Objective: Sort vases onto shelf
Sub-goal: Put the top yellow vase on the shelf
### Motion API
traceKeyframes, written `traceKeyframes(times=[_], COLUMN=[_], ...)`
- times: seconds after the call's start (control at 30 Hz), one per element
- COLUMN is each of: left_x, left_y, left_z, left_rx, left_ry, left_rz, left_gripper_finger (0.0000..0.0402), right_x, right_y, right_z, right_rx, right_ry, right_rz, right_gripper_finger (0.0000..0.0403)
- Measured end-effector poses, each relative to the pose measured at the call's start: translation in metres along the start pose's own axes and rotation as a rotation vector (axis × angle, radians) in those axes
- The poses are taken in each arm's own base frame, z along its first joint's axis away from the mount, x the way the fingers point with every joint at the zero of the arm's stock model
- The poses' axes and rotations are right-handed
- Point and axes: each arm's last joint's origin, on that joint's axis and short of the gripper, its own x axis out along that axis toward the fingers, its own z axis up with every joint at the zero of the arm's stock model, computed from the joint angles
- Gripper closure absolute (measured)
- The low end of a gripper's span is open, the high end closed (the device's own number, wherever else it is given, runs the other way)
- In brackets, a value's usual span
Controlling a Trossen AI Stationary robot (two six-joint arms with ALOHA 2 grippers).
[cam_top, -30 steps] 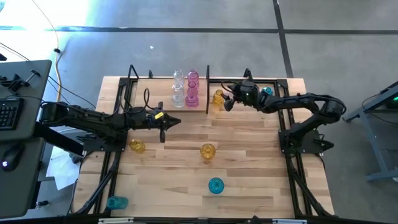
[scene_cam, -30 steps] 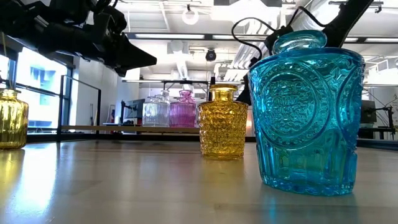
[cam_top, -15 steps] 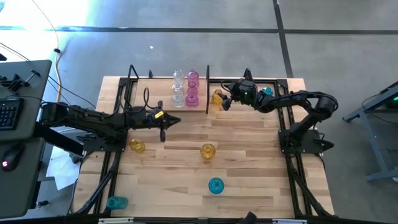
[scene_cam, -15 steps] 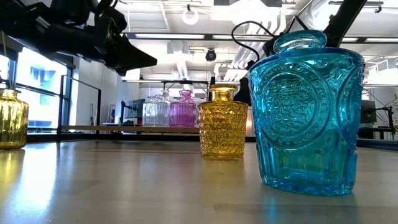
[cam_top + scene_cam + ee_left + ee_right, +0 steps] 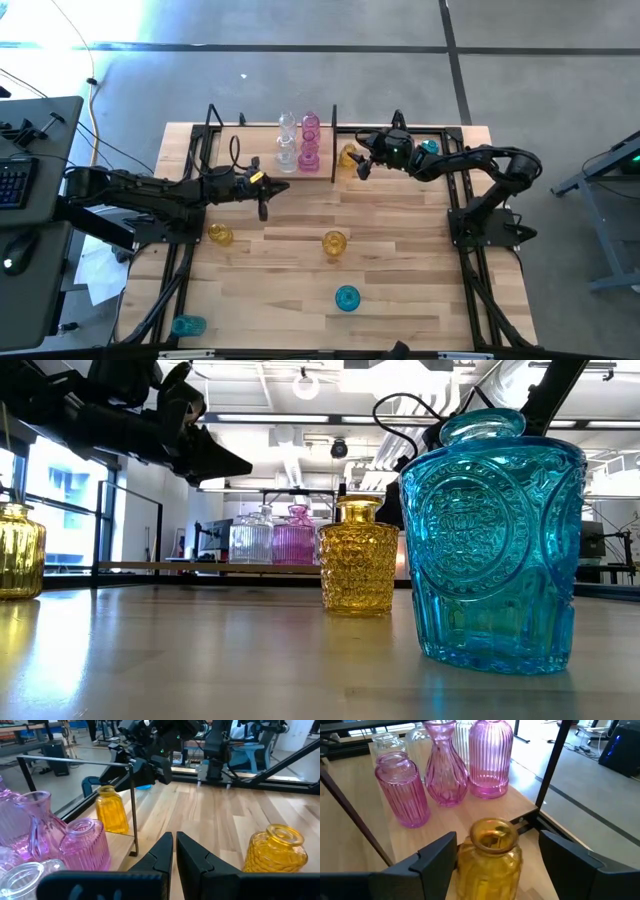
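At the far edge of the worktop [image 5: 400, 290] stands the shelf [image 5: 270, 125], holding clear and pink vases [image 5: 447, 765]. The right claw [image 5: 497, 852], fingers wide apart, straddles an amber vase [image 5: 490, 855] beside them. It looks rigid, slick, breakable glass; grip the ribbed body gently. The left claw [image 5: 174, 852], fingers together, hovers left of centre.

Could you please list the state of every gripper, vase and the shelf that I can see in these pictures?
Left gripper: shut, empty, above the table.
Right gripper: open, fingers either side of the amber-yellow glass vase beside the shelf.
Pink ribbed glass vases: upright on the shelf.
Clear glass vases: upright on the shelf.
Yellow textured glass vase: upright on the table.
Teal-blue embossed glass vase: upright on the table.
Wooden shelf with black metal frame: partly filled.
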Motion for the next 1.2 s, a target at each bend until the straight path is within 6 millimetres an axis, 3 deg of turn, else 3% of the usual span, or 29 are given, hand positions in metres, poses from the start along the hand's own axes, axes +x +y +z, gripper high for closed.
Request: traceKeyframes(times=[0.7, 1.03, 1.2], left_x=[0.000, 0.000, 0.000], left_y=[0.007, 0.009, 0.012], left_z=[0.002, 0.004, 0.004], left_rx=[-0.006, 0.000, -0.002], left_ry=[-0.026, -0.043, -0.046], left_rz=[0.035, 0.090, 0.107], left_gripper_finger=[0.0387, 0.0401, 0.0401], right_x=[0.001, 0.025, 0.028], right_y=[-0.001, 0.007, 0.011], right_z=[0.000, -0.005, -0.005], right_rx=[-0.013, -0.037, -0.046], right_ry=[-0.008, 0.039, 0.043], right_rz=[0.013, 0.042, 0.013], right_gripper_finger=[0.0135, 0.0136, 0.0173])
